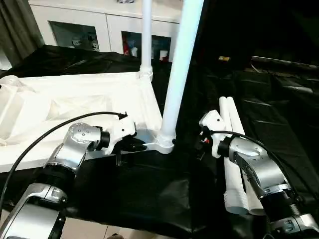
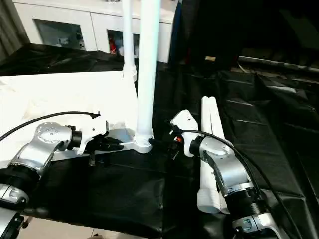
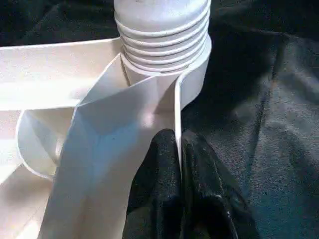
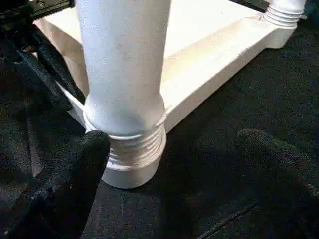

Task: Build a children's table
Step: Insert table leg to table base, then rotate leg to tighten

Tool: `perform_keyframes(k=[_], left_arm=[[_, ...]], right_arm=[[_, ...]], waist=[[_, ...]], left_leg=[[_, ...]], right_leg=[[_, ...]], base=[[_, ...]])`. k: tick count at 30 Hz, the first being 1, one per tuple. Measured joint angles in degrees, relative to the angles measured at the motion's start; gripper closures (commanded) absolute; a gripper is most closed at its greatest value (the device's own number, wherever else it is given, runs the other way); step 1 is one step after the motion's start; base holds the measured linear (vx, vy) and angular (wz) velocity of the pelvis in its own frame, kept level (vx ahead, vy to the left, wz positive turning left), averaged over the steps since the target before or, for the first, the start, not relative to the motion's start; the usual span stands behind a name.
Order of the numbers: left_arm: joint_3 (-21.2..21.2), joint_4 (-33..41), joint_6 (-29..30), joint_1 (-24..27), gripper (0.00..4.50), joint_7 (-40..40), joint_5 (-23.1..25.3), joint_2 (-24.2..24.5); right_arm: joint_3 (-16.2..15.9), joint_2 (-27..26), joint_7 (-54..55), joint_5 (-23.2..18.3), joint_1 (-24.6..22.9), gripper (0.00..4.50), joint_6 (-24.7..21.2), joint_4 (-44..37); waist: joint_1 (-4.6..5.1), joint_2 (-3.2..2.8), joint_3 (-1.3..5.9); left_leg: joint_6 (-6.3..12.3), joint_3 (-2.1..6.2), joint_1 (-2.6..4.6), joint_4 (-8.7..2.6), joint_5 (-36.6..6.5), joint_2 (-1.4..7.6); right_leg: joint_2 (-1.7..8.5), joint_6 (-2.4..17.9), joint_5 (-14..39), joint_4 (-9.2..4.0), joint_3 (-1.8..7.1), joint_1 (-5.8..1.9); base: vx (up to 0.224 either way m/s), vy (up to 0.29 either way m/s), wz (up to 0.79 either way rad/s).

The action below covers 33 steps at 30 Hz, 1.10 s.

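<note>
Left wrist view: left end effector pinches the tabletop's rim below the upright leg; right wrist view: right end effector gapes beside it.

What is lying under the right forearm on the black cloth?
Two loose white table legs lie side by side on the black cloth, running under the forearm. Their middle stretch is covered by the arm; near ends show by its elbow.

Black cloth-draped table carries the upturned white tabletop and two loose legs.
</note>
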State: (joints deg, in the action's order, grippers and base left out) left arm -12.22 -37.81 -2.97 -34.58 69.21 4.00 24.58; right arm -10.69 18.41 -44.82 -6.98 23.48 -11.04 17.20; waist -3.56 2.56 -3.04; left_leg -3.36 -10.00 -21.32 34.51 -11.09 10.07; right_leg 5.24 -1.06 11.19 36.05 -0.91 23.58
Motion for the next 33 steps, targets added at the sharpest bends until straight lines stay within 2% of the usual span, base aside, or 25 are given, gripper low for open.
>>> perform_keyframes(k=[4,10,16,22,23,25,27,33], left_arm=[[-0.05,0.61,0.33,0.25,4.5,0.24,-0.12,0.05],[-1.05,2.92,1.17,0.86,4.5,1.89,-0.16,-0.53],[-1.19,3.3,1.62,0.98,4.5,2.34,-0.16,-0.75],[-1.18,3.83,1.99,1.15,4.5,2.45,-0.16,-0.74],[-1.18,3.84,2.0,1.17,4.5,2.45,-0.16,-0.74],[-1.18,3.85,2.05,1.2,4.5,2.46,-0.16,-0.73],[-1.18,3.88,2.08,1.23,4.5,2.46,-0.16,-0.73],[-1.18,4.29,2.66,1.36,4.5,2.5,-0.16,-0.68]], right_arm=[[-0.89,-0.3,-1.75,-0.12,0.8,0.05,0.29,1.13],[-2.74,-1.71,-4.92,-0.18,1.0,0.05,0.3,1.5],[-2.77,-2.07,-4.97,-0.16,1.93,0.05,0.59,4.07],[-2.75,-2.67,-5.2,-0.16,1.93,0.57,0.59,4.22],[-2.75,-2.68,-5.25,-0.16,1.94,0.79,0.59,4.24],[-2.74,-2.77,-5.51,-0.16,1.98,0.84,0.6,4.51],[-2.74,-3.05,-5.64,-0.18,1.98,1.13,0.61,4.79],[-2.7,-3.21,-5.82,-0.43,1.99,1.56,0.68,5.4]], waist=[[0.08,0.0,0.0],[-0.98,0.0,0.0],[-1.31,-0.01,0.0],[-1.4,0.0,0.0],[-1.4,0.0,0.0],[-1.38,0.0,0.0],[-1.38,0.0,0.0],[-1.35,0.0,0.0]], left_leg=[[-0.01,0.0,0.02,-0.01,0.0,0.0],[0.0,-0.01,-0.08,-0.02,0.0,0.0],[0.01,-0.02,-0.03,-0.02,0.03,0.0],[0.01,-0.02,-0.04,-0.03,0.03,0.01],[0.01,-0.03,-0.04,-0.03,0.03,0.01],[0.01,-0.03,-0.04,-0.03,0.03,0.01],[0.01,-0.03,-0.03,-0.04,0.03,0.01],[0.01,-0.03,-0.04,-0.04,0.03,0.01]], right_leg=[[0.0,0.0,0.0,0.0,0.0,-0.01],[0.01,0.0,0.0,-0.04,-0.01,0.03],[0.01,0.0,-0.01,-0.03,0.0,0.01],[0.01,0.0,-0.01,-0.03,-0.01,0.02],[0.01,0.0,-0.01,-0.03,0.0,0.02],[0.01,0.0,-0.01,-0.03,0.0,0.02],[0.01,0.0,-0.01,-0.03,-0.01,0.02],[0.01,0.0,-0.01,-0.03,-0.01,0.02]], base=[[0.0,0.0,0.0],[0.0,0.0,0.0],[0.0,0.0,0.0],[0.0,0.0,0.0],[0.0,0.0,0.0],[0.0,0.0,0.0],[0.0,0.0,0.0],[0.0,0.0,0.0]])
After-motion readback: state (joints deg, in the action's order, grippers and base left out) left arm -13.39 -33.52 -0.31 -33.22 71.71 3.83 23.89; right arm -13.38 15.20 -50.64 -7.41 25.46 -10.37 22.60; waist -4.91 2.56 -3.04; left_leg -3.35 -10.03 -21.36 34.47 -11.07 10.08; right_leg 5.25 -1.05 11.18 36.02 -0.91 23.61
